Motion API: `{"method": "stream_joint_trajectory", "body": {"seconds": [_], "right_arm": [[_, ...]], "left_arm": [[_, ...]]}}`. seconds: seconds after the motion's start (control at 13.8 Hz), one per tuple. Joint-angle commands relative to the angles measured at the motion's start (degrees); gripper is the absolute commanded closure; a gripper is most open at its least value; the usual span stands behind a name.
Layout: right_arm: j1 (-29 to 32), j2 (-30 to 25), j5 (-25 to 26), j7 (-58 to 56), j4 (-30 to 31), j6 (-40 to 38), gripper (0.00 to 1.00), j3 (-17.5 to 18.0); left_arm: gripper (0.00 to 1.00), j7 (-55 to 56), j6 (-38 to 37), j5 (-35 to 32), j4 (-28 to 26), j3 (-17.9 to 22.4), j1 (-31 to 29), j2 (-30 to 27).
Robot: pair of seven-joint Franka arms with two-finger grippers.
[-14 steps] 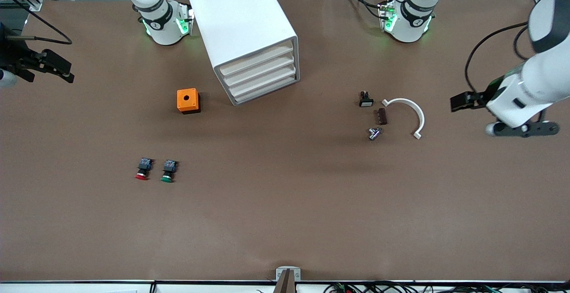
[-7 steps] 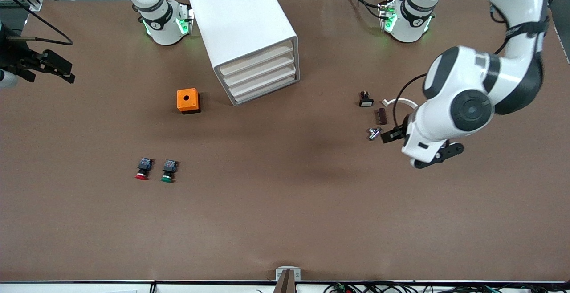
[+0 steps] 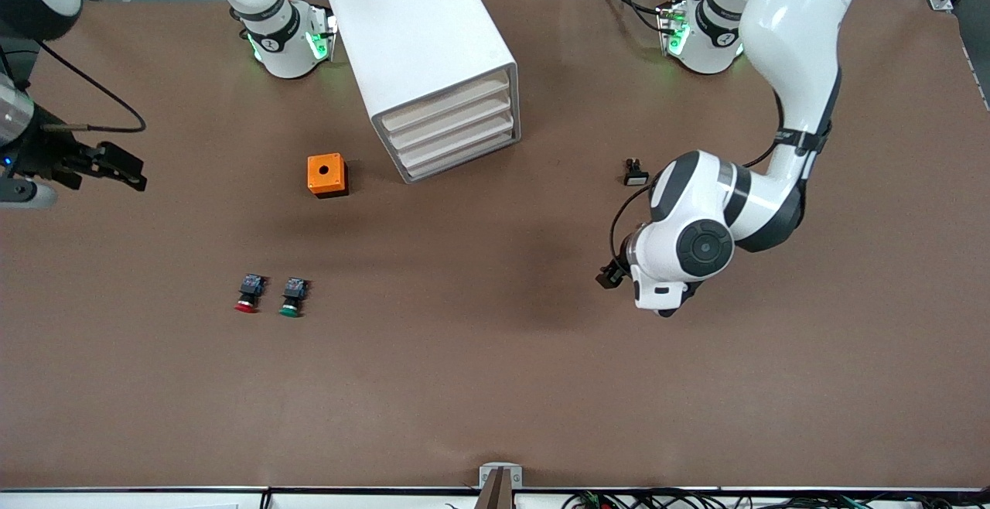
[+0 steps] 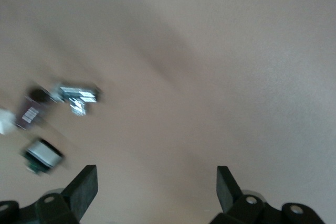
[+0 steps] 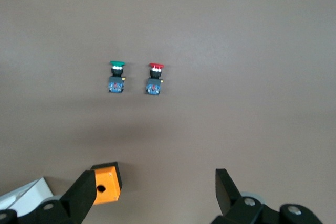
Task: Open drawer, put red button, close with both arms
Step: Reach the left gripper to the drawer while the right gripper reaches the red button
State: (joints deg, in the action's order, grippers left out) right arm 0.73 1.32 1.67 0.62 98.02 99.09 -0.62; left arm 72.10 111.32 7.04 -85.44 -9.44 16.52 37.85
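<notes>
1. Swinging in from its end of the brown counter (image 3: 495, 385), the left hand (image 4: 156, 182) now hangs open over bare surface, well clear of the tall white four-drawer cabinet (image 3: 425, 60).
2. Nearer the camera than the cabinet, the small red-capped push-button (image 3: 247, 293) lies beside its green-capped twin (image 3: 292, 296).
3. Right hand (image 5: 152, 187) hovers open toward its arm's end.
4. Cabinet's stacked white drawers (image 3: 456, 131) are shut.

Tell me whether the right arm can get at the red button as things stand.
Probably yes. The right gripper hangs open over bare table at the right arm's end, and the red button lies in the open, with only the green-capped twin close beside it. Nothing stands between them.
</notes>
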Motion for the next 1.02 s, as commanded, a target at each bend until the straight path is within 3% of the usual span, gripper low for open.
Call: {"method": "stream_joint_trajectory", "body": {"seconds": [0.0,0.29,0.44,0.73,0.94], "right_arm": [[0.3,3.8,-0.3,1.0,-1.3,2.9,0.0,-0.1],[1.8,5.6,-1.2,2.1,-2.0,3.0,0.0,-0.3],[2.6,9.2,-6.7,1.5,-5.1,3.1,0.0,-0.3],[1.8,10.9,-6.9,2.1,-4.9,3.3,0.0,-0.3],[1.4,15.2,-6.3,2.0,-4.3,3.8,0.0,-0.3]], "left_arm": [[0.0,8.6,4.2,4.9,1.9,0.2,0.5,4.3],[0.0,14.7,8.3,12.3,2.1,0.3,2.5,9.1],[0.0,19.9,8.3,15.3,2.0,0.3,3.3,9.4],[0.0,30.2,8.2,22.9,1.9,0.3,6.5,12.2],[0.0,35.3,8.1,30.4,1.8,0.2,9.2,13.8]]}}
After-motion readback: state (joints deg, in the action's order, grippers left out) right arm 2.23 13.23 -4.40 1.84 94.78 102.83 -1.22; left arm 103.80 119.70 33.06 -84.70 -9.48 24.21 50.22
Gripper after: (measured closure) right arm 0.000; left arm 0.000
